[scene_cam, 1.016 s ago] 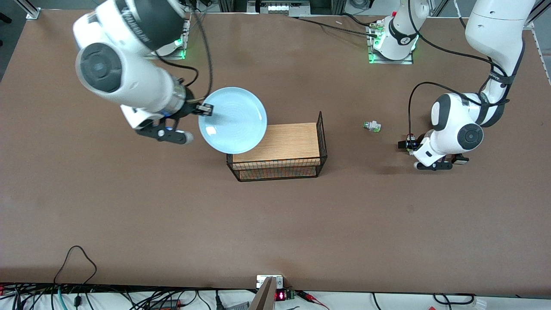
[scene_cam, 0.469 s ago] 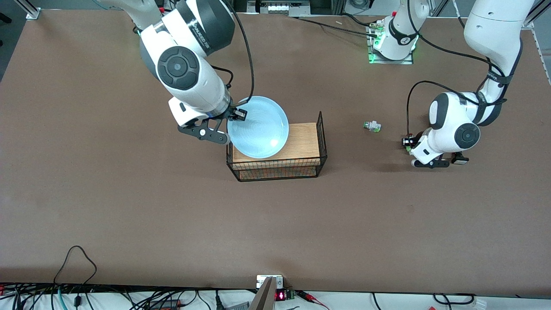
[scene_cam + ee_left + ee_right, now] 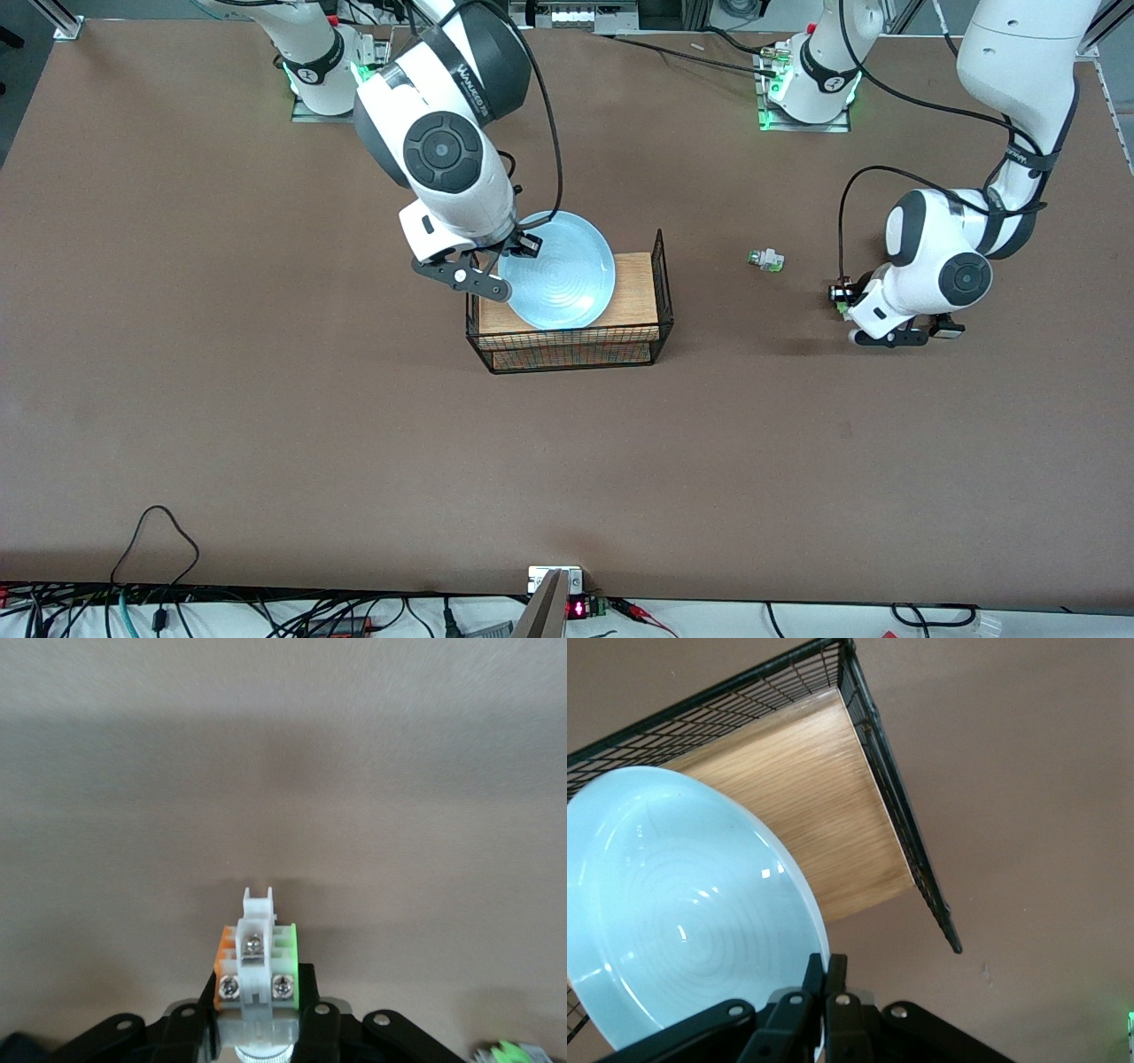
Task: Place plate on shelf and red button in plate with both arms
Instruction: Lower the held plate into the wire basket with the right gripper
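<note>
Two arms are loaded. The right gripper is clamped on the rim of the plate and holds it in the air over the wire rack, above the rack's wooden board. In the right wrist view the fingers pinch the plate edge, with the board and rack below.

The left gripper hangs over bare table toward the left arm's end and grips the red button. In the left wrist view the button sits between the closed fingers, terminal end outward; its cap is hidden.

One green-capped part lies on the table between rack and left gripper.
</note>
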Controlling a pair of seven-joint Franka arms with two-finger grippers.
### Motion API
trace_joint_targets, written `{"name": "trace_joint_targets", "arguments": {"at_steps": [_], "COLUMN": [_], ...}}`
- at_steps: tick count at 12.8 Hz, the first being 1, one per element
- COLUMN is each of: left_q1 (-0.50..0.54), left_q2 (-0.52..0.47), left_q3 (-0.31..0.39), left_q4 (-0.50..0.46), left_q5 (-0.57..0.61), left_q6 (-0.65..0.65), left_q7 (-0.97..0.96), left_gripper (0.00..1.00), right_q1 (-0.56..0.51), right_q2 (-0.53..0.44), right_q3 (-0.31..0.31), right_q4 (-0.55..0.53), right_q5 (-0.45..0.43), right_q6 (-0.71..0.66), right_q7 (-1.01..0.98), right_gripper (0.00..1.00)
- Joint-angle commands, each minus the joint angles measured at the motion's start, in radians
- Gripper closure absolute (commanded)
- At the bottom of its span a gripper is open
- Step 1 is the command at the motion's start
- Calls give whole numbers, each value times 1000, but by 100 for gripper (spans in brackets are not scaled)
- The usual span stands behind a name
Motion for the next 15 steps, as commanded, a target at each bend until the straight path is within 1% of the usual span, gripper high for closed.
{"name": "trace_joint_targets", "arguments": {"at_steps": [1, 5, 7, 11, 13, 14, 15], "left_q1": [10, 10, 12, 7, 6, -1, -1], "left_q2": [-81, -126, -170, -253, -298, -304, -303], "left_q3": [-11, -11, -11, -23, -44, -61, -78], "left_q4": [79, 222, 239, 244, 270, 310, 336], "left_q5": [10, 10, 10, 9, 9, 9, 9], "left_q6": [-151, -313, -319, -321, -363, -415, -438], "left_q7": [-6, -1, 9, 8, 6, -1, -3], "left_gripper": [100, 100, 100, 100, 100, 100, 100], "right_q1": [26, 44, 55, 60, 60, 60, 60], "right_q2": [10, 44, 57, 79, 91, 103, 111], "right_q3": [-8, -8, -8, -8, -8, -8, -8], "right_q4": [6, 6, 6, 6, 6, 6, 6], "right_q5": [-28, -42, -73, -79, -91, -107, -113], "right_q6": [22, 55, 62, 72, 75, 77, 77], "right_q7": [24, 37, 52, 54, 54, 54, 54], "right_gripper": [100, 100, 100, 98, 96, 93, 93]}}
